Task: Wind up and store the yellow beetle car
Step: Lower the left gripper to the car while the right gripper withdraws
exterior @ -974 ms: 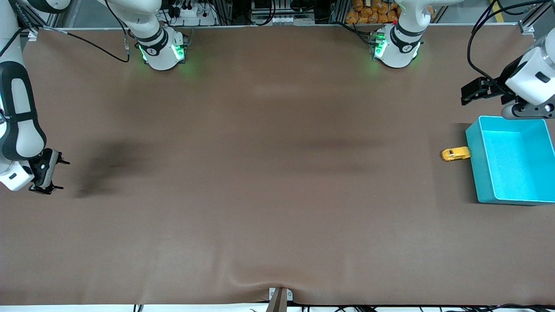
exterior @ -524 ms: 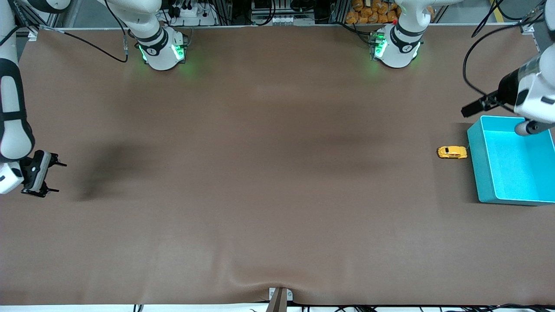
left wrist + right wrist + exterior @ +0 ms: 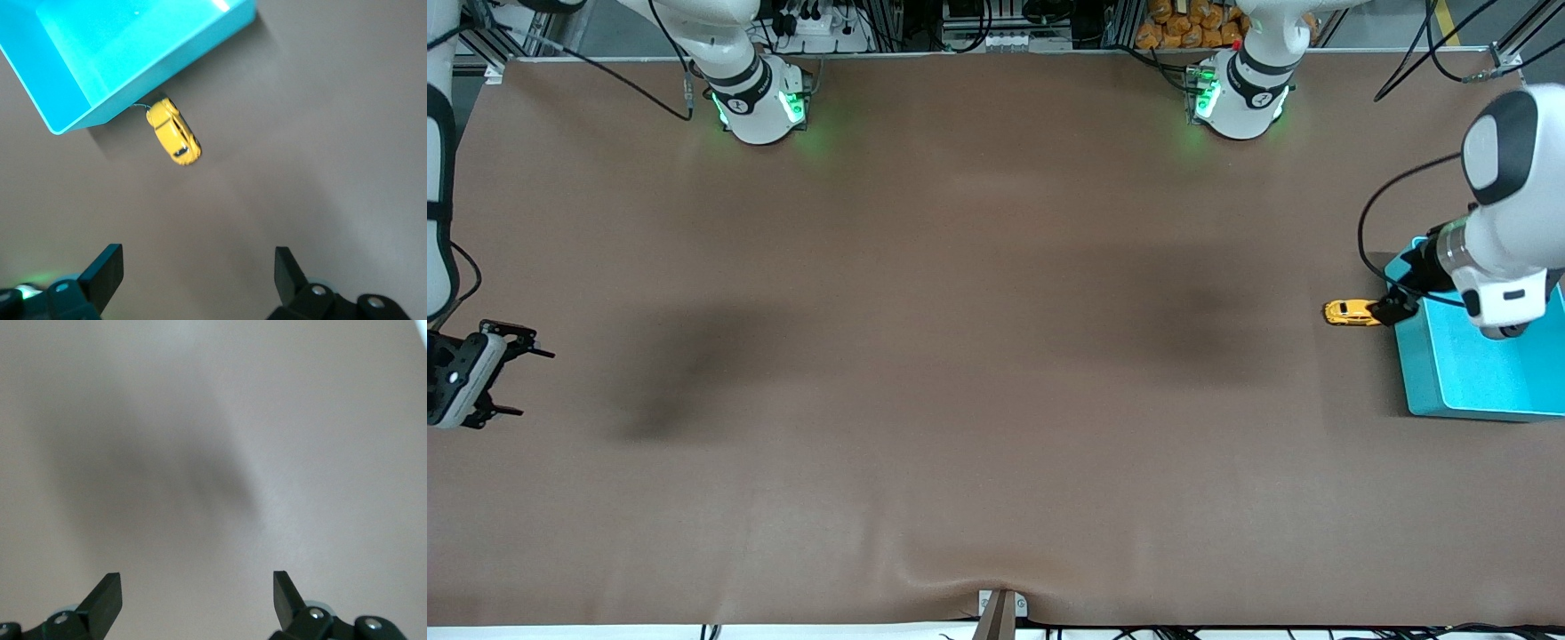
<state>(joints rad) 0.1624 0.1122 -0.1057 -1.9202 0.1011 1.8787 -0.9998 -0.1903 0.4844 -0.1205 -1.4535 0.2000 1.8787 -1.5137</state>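
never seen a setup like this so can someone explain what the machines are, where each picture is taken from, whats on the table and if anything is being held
Two white robot arms stand at a brown table. One picture looks down from across the table; the other two come from cameras on the arms' wrists. A yellow beetle car lies against a turquoise bin at the left arm's end. The left gripper hangs open beside the car, high over bare table. The right gripper waits open at the right arm's end. Nothing is held.

Yellow beetle car (image 3: 1350,313) sits beside teal bin (image 3: 1476,391), touching.
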